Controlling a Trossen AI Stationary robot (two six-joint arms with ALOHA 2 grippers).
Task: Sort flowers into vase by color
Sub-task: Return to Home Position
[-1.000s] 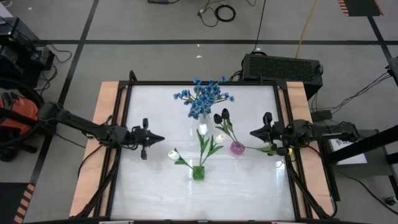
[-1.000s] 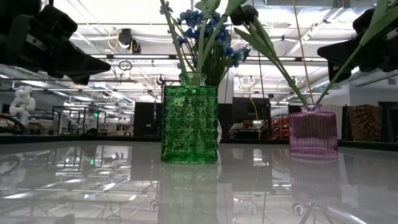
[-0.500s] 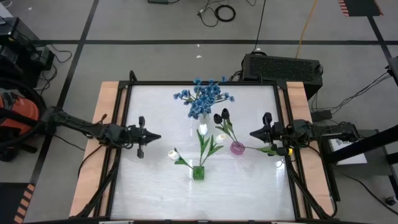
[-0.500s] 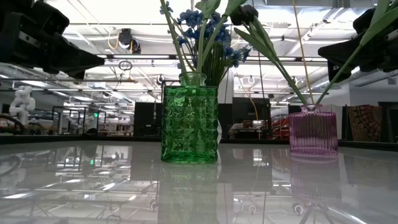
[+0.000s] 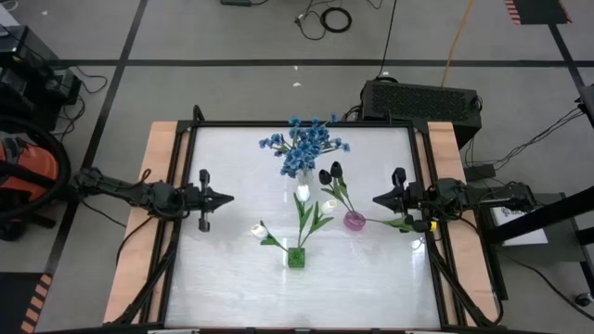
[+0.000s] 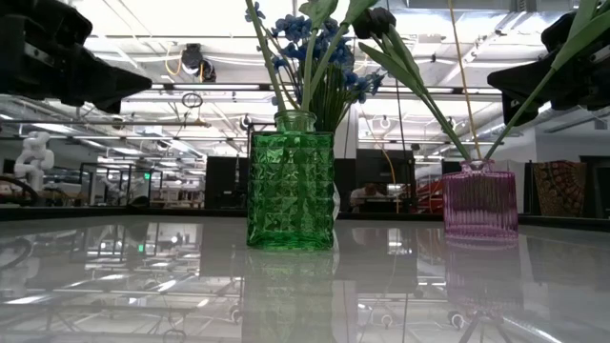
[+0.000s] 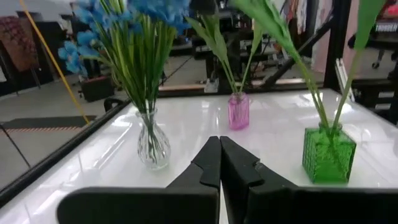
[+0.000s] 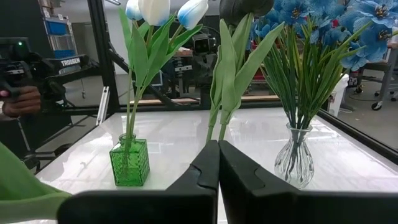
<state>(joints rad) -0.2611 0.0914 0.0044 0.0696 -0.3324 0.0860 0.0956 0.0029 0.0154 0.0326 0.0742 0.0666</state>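
Observation:
Three vases stand on the white table. The green glass vase (image 5: pixel 295 257) (image 8: pixel 130 162) holds white tulips (image 5: pixel 303 193). The small pink vase (image 5: pixel 355 221) (image 6: pixel 479 200) holds dark tulips (image 5: pixel 330 173); one long green leaf (image 5: pixel 399 223) leans from it under my right arm. The clear vase (image 7: pixel 153 146) holds the blue blossoms (image 5: pixel 304 144). My left gripper (image 5: pixel 230 197) (image 7: pixel 219 138) hovers left of the vases, shut and empty. My right gripper (image 5: pixel 375 199) (image 8: pixel 218 143) hovers right of the pink vase, shut and empty.
A black frame rail (image 5: pixel 186 223) and wooden strips border the table on both sides. A black box (image 5: pixel 419 100) sits behind the far right corner. A person's hand (image 8: pixel 18 99) shows beyond the table. Bare tabletop (image 5: pixel 241 288) lies in front of the vases.
My left gripper has drawn back toward the table's left edge, away from the vases, staying shut. The right arm and the flowers have kept still.

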